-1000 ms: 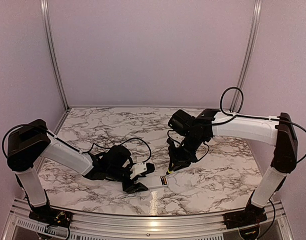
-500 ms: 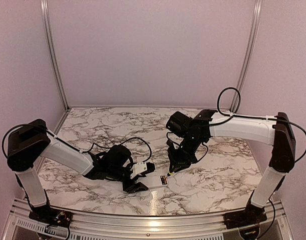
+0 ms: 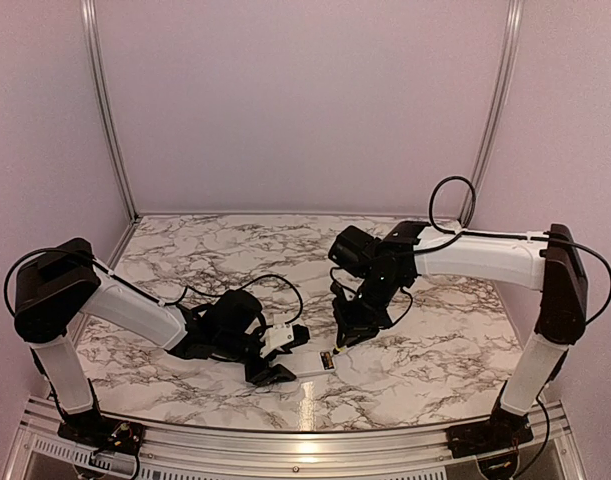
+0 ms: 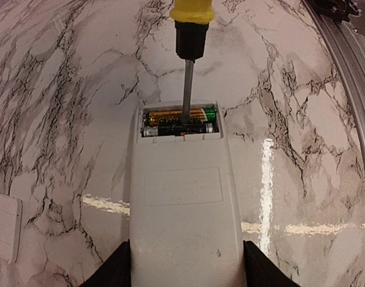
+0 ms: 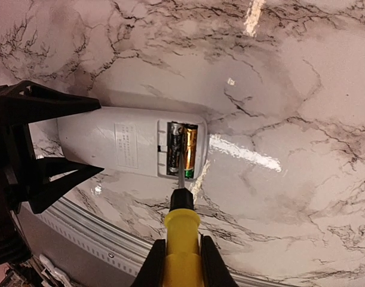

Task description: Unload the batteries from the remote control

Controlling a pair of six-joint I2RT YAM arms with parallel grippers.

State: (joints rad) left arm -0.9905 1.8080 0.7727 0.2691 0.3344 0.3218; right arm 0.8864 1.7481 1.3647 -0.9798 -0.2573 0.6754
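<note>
Marble desk [image 3: 235, 260], overhead: your left hand [image 3: 285, 352] clamps the remote control [image 3: 310, 360] at six o'clock. Left wrist: batteries [image 4: 179, 122] lie in its twelve-o'clock recess. Right wrist: your right hand [image 5: 182, 266] clenches the screwdriver [image 5: 182, 224], tip at the batteries.

**Top external:** fixed high behind the arm bases at the near edge. Faces forward and down over the whole marble table [image 3: 185, 250] to the far wall. Distant.

**Left wrist:** low and very close. Looks rightward along the remote control [image 4: 182, 203] to its open recess and the screwdriver [image 4: 190, 42].

**Right wrist:** close, above. Looks down the screwdriver, leftward and toward the near rail.

**Shared:** both wrist views show the recess with the batteries [image 4: 167, 115], from opposite ends. The top view shows it small, near centre.
</note>
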